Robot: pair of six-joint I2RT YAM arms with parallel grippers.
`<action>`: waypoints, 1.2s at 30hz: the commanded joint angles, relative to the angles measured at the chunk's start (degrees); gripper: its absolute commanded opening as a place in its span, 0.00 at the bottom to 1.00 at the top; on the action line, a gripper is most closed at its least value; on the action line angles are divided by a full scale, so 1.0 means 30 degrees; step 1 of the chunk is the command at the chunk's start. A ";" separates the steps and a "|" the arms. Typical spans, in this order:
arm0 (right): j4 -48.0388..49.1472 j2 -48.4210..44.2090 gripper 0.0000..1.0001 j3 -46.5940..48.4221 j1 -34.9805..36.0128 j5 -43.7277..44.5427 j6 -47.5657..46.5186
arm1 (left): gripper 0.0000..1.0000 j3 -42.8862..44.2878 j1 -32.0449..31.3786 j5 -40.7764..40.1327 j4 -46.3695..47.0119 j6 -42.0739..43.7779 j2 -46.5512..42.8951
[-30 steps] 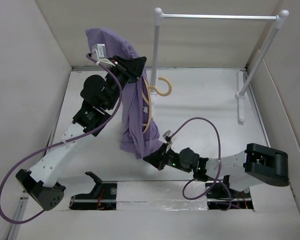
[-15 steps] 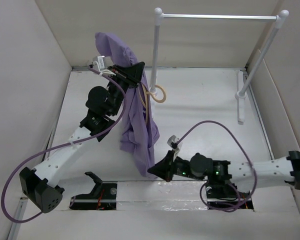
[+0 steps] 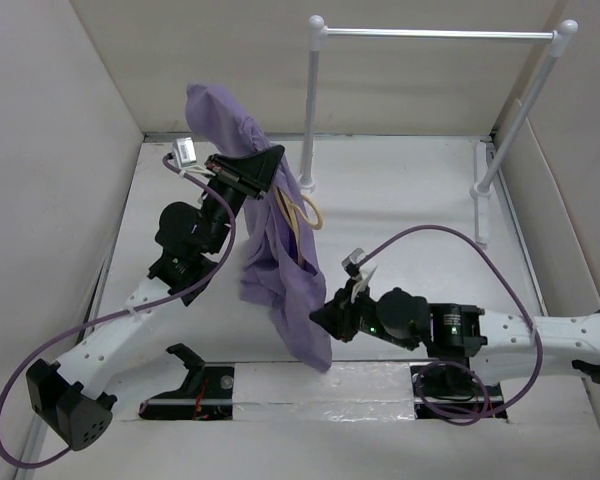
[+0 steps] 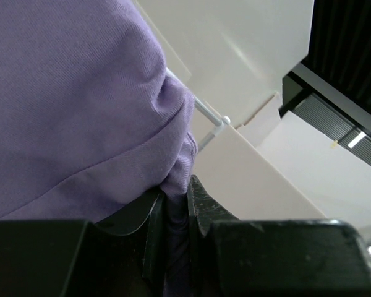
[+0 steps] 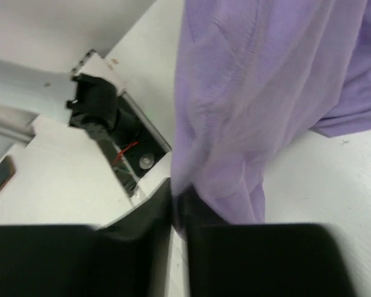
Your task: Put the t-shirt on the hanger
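Since a moment ago the right claw [image 3: 323, 318] has crept up toward the hanger [image 3: 302, 214], starting to ease open on the lower fold of the t-shirt [image 3: 278, 262] below it. Just above the hanger, the left claw [image 3: 262, 166] is closed on the bunched top. Dressing the hanger looks under way, its hook poking from the cloth, so next the hem wants drawing down to seat the shoulders.

I see a white clothes rack [image 3: 435, 34] at one o'clock on the table [image 3: 400, 200] — crossbar spanning its two posts.
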 commanded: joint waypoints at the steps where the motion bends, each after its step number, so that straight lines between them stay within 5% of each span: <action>1: -0.1181 0.1341 0.25 0.1505 -0.0719 0.1065 -0.1357 | 0.00 -0.0441 0.0130 0.1399 0.0606 -0.1318 -0.1206; 4: -0.0101 0.1754 0.42 0.1944 -0.1217 0.1447 -0.2967 | 0.00 -0.1493 0.0130 0.1722 -0.0535 -0.2022 -0.2055; 10: 0.2275 0.3038 0.42 0.2472 -0.4464 -0.1796 -0.4903 | 0.00 -0.3984 0.0130 0.2602 -0.1446 -0.3282 -0.4018; 16: 0.0984 0.3221 0.58 0.3617 -0.4472 -0.2561 -0.5403 | 0.00 -0.5832 0.0130 0.2045 -0.2005 -0.3750 -0.5456; 18: 0.1830 0.2956 0.53 0.3442 -0.4472 -0.3527 -0.5403 | 0.00 -0.6564 0.0304 0.2103 -0.1362 -0.4014 -0.5428; 19: 0.1894 0.2956 0.33 0.3470 -0.4472 -0.4316 -0.5403 | 0.00 -0.6769 0.0305 0.2074 -0.1127 -0.4218 -0.5311; 23: 0.2303 0.3336 0.16 0.3150 -0.3860 -0.3859 -0.5403 | 0.00 -0.7006 0.0305 0.2162 -0.0453 -0.4337 -0.4812; 24: 0.3436 0.3308 0.20 0.2858 -0.3624 -0.3652 -0.5345 | 0.00 -0.7006 0.0305 0.2133 -0.0393 -0.4338 -0.4724; 27: 0.5312 0.3395 0.55 0.1513 -0.3622 -0.3534 -0.5373 | 0.00 -0.7006 0.0305 0.2045 -0.0013 -0.4513 -0.4608; 36: 1.0033 0.4596 0.55 -0.0425 -0.2950 -0.2306 -0.5490 | 0.00 -0.6801 0.0305 0.2045 0.0106 -0.5187 -0.4782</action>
